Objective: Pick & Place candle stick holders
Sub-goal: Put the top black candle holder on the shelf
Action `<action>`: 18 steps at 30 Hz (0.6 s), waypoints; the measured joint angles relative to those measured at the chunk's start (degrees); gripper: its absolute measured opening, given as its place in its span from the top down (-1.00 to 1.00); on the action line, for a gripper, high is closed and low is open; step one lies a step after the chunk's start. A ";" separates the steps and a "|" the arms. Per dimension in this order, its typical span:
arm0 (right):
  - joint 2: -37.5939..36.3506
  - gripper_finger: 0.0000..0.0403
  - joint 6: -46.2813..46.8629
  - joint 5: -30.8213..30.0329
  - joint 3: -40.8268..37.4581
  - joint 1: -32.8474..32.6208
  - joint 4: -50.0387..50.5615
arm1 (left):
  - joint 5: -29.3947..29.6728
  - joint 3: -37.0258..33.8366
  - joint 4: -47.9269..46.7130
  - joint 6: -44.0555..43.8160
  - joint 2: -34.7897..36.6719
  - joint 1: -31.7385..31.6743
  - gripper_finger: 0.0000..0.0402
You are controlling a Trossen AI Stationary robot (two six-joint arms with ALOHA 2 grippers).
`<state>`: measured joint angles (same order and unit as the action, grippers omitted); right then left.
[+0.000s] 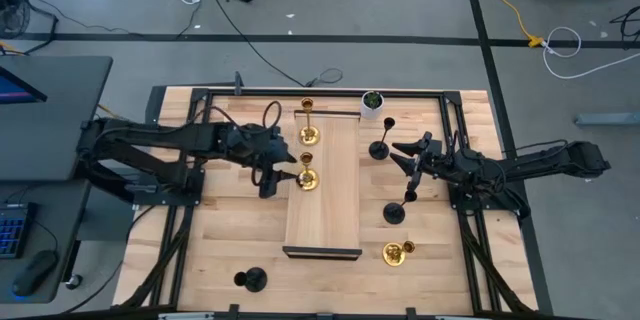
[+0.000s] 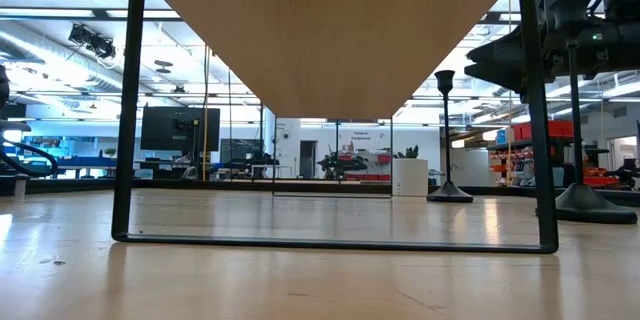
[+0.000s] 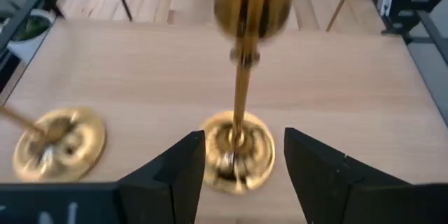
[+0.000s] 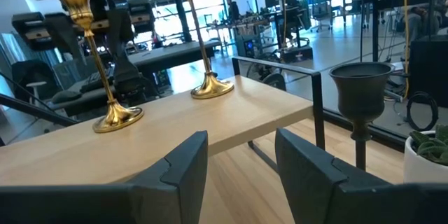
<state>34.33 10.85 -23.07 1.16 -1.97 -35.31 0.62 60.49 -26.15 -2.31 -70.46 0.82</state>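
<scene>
The left gripper [image 3: 238, 164] stands open astride the base of a gold candle stick holder [image 3: 236, 147], which stands upright on the raised wooden shelf [image 1: 335, 185]. The right gripper [image 1: 412, 165] hovers open and empty near a black holder [image 1: 395, 210] on the table [image 1: 220, 240].

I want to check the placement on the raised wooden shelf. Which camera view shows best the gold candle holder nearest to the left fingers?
The left wrist view: the gold candle holder stands upright on the shelf, between the open left fingers. The high view shows it small from above; the right wrist view, from the side; the low view, not at all.
</scene>
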 joint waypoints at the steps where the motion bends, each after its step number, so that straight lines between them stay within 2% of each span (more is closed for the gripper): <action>1: 0.00 0.16 0.02 0.00 -0.01 0.01 0.00 | 0.73 0.00 -1.08 -0.06 0.79 0.02 0.02; 8: 0.03 0.16 0.00 0.00 0.01 0.01 0.00 | 6.96 0.04 -14.15 -3.40 6.60 0.03 0.02; 13: 0.04 0.16 0.02 0.00 0.00 0.01 -0.04 | 8.46 0.04 -22.24 -7.01 10.31 0.27 0.02; 18: 0.02 0.16 0.00 0.00 0.00 0.01 -0.04 | 14.72 -0.10 -26.90 -7.79 13.51 1.56 0.02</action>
<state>34.35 10.85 -23.07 1.16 -1.96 -35.35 15.34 60.39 -53.04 -10.10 -56.95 2.38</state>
